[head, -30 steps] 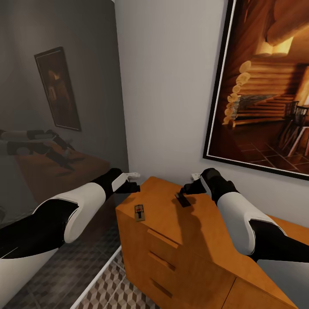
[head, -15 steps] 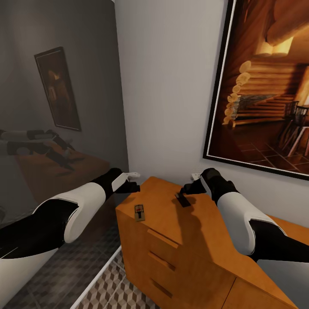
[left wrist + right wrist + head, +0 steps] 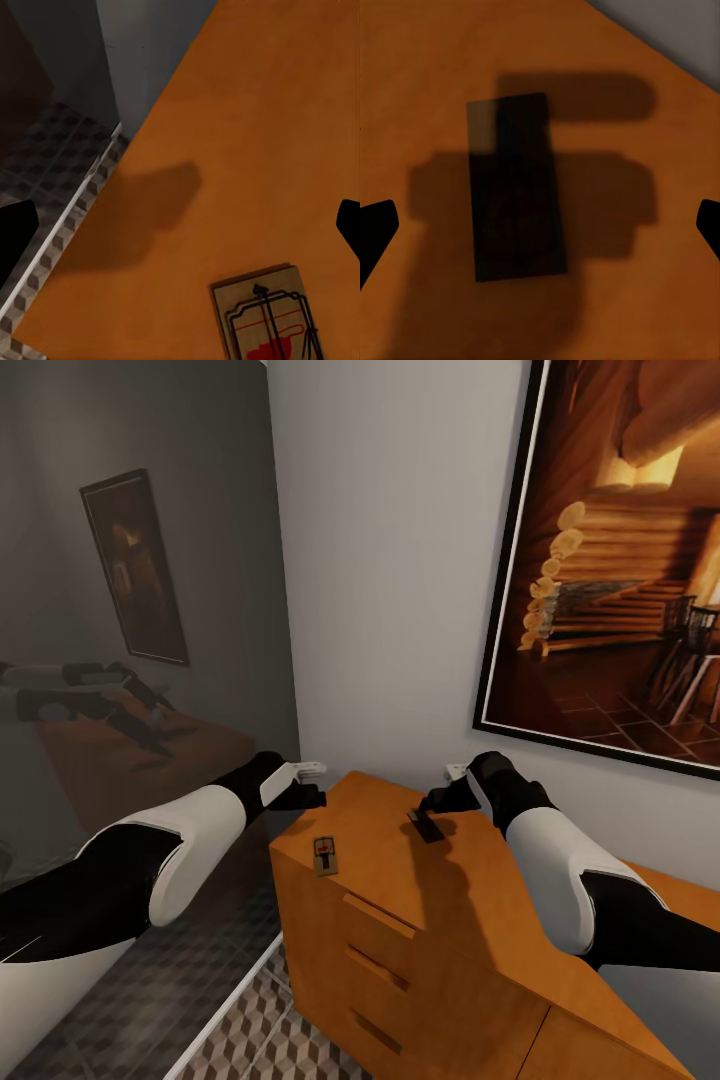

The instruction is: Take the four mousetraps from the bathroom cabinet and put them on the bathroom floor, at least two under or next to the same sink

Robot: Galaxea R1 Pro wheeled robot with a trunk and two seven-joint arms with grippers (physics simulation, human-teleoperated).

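Your right pincer hangs wide open over the far end of the cabinet, holding nothing; in its wrist view both fingertips sit well apart on either side of a dark mousetrap lying flat in the pincer's shadow. Your left pincer hovers at the cabinet's corner, at about 9 o'clock from the right one, also spread wide and empty. Its wrist view catches a second mousetrap, pale with a red patch and wire, lying flat near the cabinet's edge.

You have two mousetraps in sight, both on the orange-brown top and well apart. Three drawer handles show on the front.

The cube-patterned bathroom floor lies at 7 o'clock. A large framed picture hangs on the white wall at 1 o'clock.
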